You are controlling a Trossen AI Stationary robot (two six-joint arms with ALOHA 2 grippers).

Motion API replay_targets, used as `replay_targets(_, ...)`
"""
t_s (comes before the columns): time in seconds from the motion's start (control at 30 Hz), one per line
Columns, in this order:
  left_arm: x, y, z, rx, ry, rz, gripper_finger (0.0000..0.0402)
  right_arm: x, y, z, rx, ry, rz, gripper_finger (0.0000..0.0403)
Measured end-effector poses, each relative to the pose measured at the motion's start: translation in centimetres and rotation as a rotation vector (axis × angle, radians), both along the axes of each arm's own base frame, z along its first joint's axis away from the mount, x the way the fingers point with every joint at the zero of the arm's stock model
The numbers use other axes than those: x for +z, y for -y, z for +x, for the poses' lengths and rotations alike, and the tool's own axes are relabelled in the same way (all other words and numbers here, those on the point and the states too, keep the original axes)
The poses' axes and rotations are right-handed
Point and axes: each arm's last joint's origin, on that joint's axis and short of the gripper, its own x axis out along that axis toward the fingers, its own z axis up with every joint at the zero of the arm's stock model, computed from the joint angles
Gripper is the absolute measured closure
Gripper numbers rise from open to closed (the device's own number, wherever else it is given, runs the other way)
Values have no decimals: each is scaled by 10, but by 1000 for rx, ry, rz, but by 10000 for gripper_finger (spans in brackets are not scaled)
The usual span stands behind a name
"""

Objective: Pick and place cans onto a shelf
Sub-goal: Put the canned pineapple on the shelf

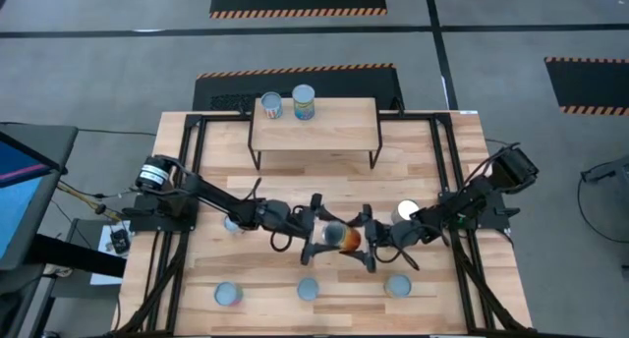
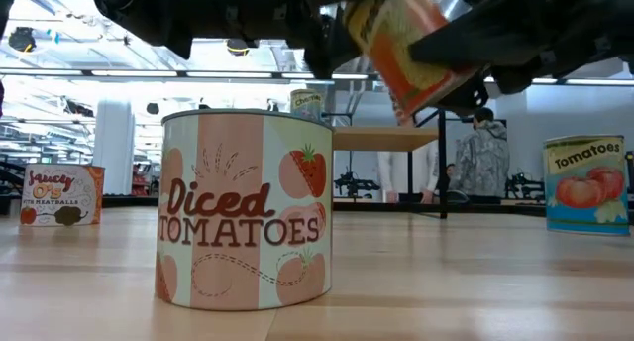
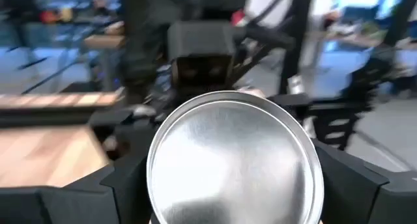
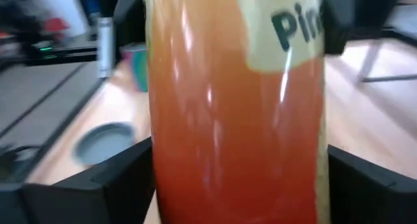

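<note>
clearly a handover in mid-air. largest first: the table (image 1: 197, 269) fills the middle of the high view, with the shelf (image 1: 316, 132) at its upper centre, two cans already standing at the shelf's upper left. the left arm reaches in from the left of the frame, the right arm from the right, and they meet at centre. between them hangs the orange can (image 1: 339, 238), tilted and lifted off the wood. the left gripper (image 1: 316, 232) has a finger on each side of it, seen over its silver end; the right gripper (image 1: 371, 240) flanks its label side likewise. which one truly bears the weight i cannot tell. other cans stand on the table, three along the lower edge. next, i judge, one gripper must let go fully so the other can carry the can up to the shelf and set it upright.
</note>
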Motion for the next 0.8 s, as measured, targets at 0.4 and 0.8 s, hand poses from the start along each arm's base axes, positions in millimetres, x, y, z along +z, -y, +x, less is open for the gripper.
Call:
replay_targets(0.4,64,-67,-12,335,-274,103,103,5,15,-10,-294,-73,116,10)
replay_targets(0.8,165,-140,2,437,-289,161,103,0,13,-6,-293,-68,190,14)
